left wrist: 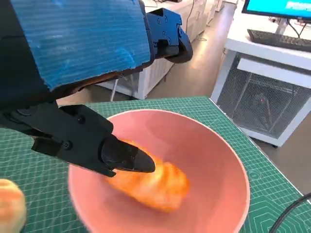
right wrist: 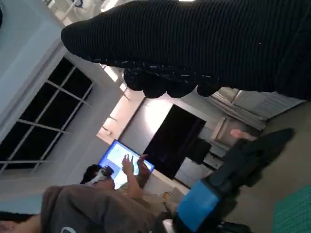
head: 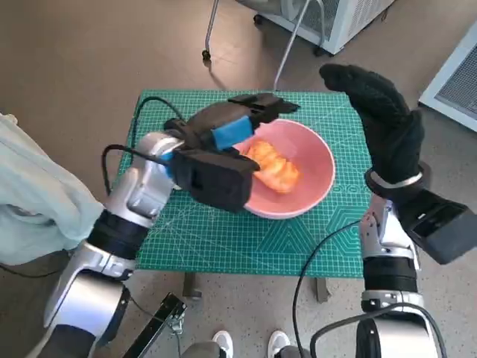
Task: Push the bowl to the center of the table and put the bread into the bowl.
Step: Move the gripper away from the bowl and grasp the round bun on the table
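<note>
A pink bowl (head: 317, 168) stands on the green cutting mat (head: 223, 239), right of the table's middle. An orange piece of bread (head: 274, 168) lies inside it. My left hand (head: 223, 138) hovers over the bowl's left rim with its fingers spread. In the left wrist view one black finger (left wrist: 104, 148) reaches just over the bread (left wrist: 158, 187) in the bowl (left wrist: 209, 150), and the other fingers stand apart higher up. My right hand (head: 384, 112) is raised beside the bowl's right side, fingers up and empty. The glove (right wrist: 194, 43) fills the top of the right wrist view.
A pale round thing (left wrist: 9, 206) lies on the mat by the bowl, under my left hand. A white cloth (head: 30, 201) hangs left of the table. Chair legs (head: 209, 37) and a white unit (head: 335, 19) stand beyond it. A person's feet (head: 250, 344) show at the near edge.
</note>
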